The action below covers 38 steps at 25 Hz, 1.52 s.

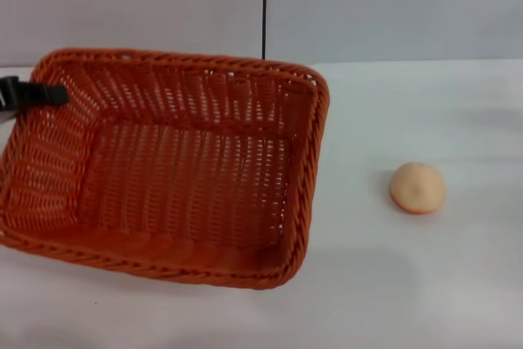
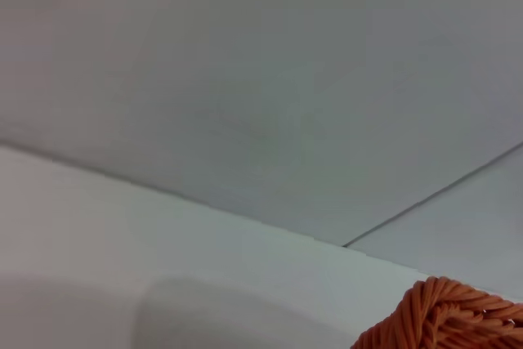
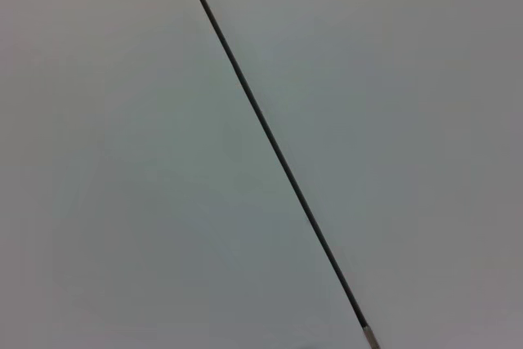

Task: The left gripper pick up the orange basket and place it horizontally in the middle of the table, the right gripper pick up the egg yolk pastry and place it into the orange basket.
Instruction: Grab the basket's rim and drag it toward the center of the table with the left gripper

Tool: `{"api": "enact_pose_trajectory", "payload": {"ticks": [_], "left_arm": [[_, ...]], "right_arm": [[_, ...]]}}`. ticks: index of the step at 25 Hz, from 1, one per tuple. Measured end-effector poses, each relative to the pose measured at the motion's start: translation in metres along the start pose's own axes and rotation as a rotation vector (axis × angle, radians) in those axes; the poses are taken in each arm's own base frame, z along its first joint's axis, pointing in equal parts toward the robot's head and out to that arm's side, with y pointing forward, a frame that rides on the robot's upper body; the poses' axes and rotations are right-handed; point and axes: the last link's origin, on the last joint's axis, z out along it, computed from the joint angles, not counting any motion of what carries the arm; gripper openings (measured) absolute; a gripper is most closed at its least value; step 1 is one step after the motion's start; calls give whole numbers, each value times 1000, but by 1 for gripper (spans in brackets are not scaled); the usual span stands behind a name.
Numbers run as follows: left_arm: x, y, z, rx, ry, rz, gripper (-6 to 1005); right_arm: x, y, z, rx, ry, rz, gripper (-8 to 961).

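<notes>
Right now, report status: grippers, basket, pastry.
Left gripper at the left rim of the orange woven wicker basket. Right gripper out of view. Small round tan egg yolk pastry on the white table, right of basket; nothing between.

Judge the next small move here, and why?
Probably the left gripper lowers the basket onto the table, then lets go. The basket is held tilted, with black fingers at its left rim. The pastry sits apart to its right, untouched; the right gripper is out of view.
</notes>
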Motion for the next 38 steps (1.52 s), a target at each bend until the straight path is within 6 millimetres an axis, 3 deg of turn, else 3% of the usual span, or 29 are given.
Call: {"api": "enact_pose_trajectory", "payload": {"ticks": [8,18,27,32,35,38], "left_arm": [[-33,-18,14,5,12,-59,169],[-49,-17,14,-38,34,-52,168],[-51,-15,15,-58,21,-56,191],[-49,-13,13,-74,19,-52,415],[-46,-10,10,-90,27,-47,645],[-41,-9,3,-94,35,-36,658]], "right_arm": [[-1,5,9,-26,7,-4,622],[-2,8,15,-38,22,-14,622],[-2,8,20,-38,31,-20,621],[-3,7,22,-36,35,-25,621],[-3,7,24,-36,39,-32,622],[-5,8,26,-46,41,-47,622]]}}
